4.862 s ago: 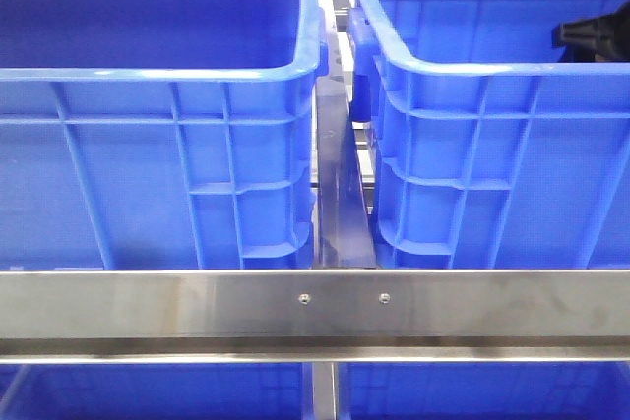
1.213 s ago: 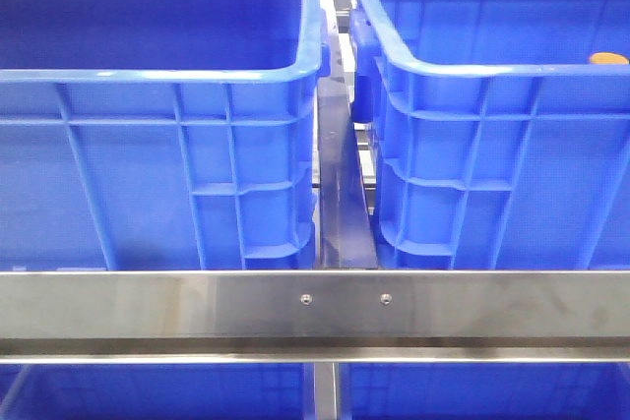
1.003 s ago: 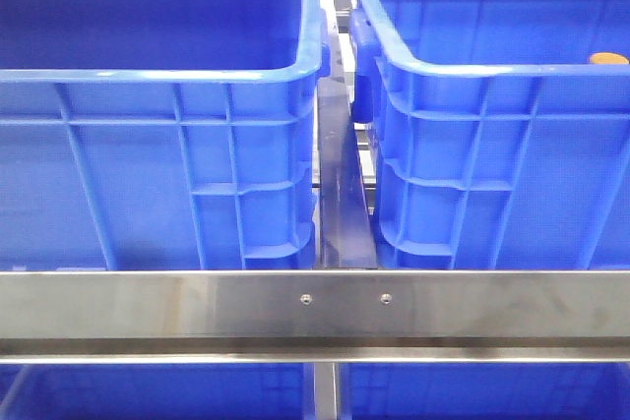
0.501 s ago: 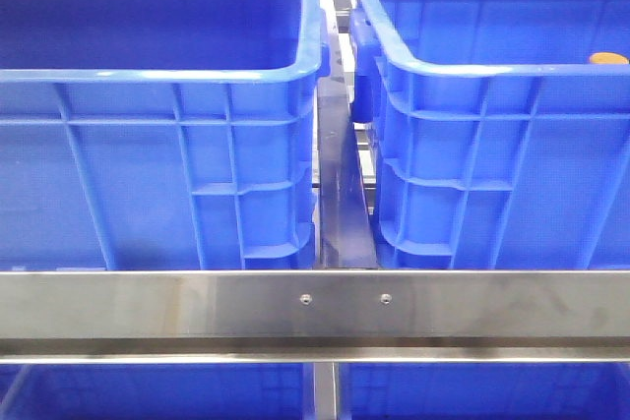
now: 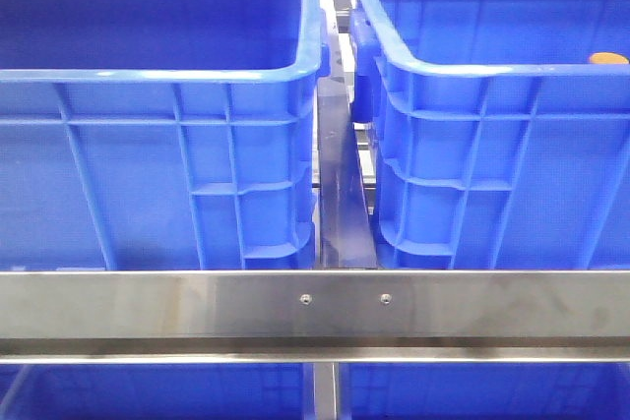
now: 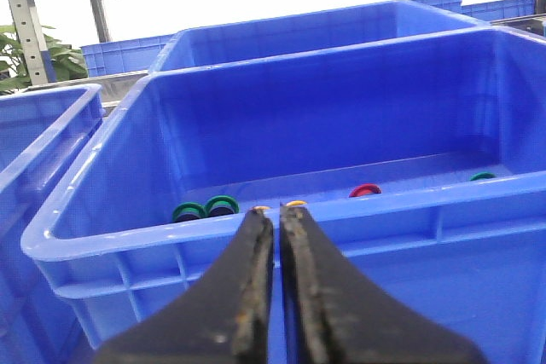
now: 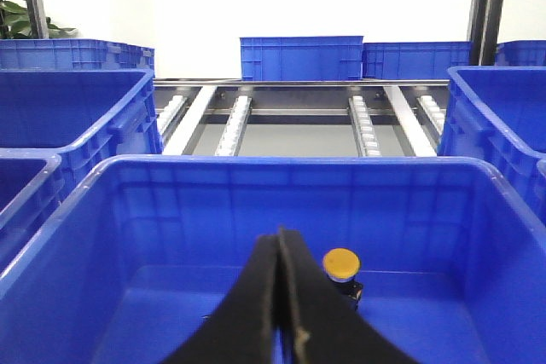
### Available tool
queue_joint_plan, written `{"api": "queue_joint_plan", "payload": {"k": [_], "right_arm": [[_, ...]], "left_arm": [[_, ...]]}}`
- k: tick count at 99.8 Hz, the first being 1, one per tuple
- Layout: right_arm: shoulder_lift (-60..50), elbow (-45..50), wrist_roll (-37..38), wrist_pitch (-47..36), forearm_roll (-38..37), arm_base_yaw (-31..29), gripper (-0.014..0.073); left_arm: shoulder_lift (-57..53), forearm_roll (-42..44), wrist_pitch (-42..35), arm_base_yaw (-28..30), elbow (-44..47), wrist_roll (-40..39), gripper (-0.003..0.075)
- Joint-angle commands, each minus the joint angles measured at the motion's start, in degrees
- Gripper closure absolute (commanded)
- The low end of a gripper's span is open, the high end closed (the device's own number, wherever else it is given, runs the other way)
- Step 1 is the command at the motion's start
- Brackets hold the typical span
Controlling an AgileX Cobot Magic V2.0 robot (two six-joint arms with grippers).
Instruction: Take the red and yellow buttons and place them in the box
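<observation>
An orange-yellow button [image 7: 341, 262] was seen on the floor of a blue crate [image 7: 256, 178], on a small dark base, just beside the tip of the right gripper [image 7: 281, 240]. The same button [image 5: 608, 58] showed in the front view as a sliver above the near rim of the right-hand crate [image 5: 472, 71], by the picture's right edge. The right gripper's black fingers [image 7: 300, 313] were pressed together, with nothing between them, held over the inside of the crate.

In the left wrist view, a red button [image 6: 365, 190] lay on the floor of another blue crate [image 6: 128, 232], with two dark green rings touching each other further along, and a teal piece [image 6: 483, 176] well apart by the far side. Two small yellow edges [image 6: 295, 203] peeked over the crate's rim, just past the left gripper [image 6: 275, 217]; what they were could not be told. That gripper's fingers [image 6: 249, 296] were closed to a thin slit and gripped nothing.

A steel rail [image 5: 315, 304] ran across in front of both crates.
</observation>
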Motion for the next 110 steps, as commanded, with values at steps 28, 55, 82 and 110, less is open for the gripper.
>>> {"api": "queue_joint_plan", "payload": {"k": [28, 55, 82, 110], "right_arm": [[0.1, -1.5, -0.5, 1.8, 4.2, -0.1, 0.0662], [0.1, -1.5, -0.5, 0.6, 4.2, -0.1, 0.0662], [0.1, -1.8, 21.6, 2.4, -18.9, -0.1, 0.0662], [-0.4, -1.9, 69.1, 0.8, -65.9, -0.1, 0.0662]], "left_arm": [[-2.0, -0.5, -4.9, 0.2, 2.8, 0.0, 0.0739], [-2.0, -0.5, -4.9, 0.2, 2.8, 0.0, 0.0739], [-2.0, -0.5, -4.9, 0.2, 2.8, 0.0, 0.0739], [-2.0, -0.5, -4.9, 0.2, 2.8, 0.0, 0.0739]]}}
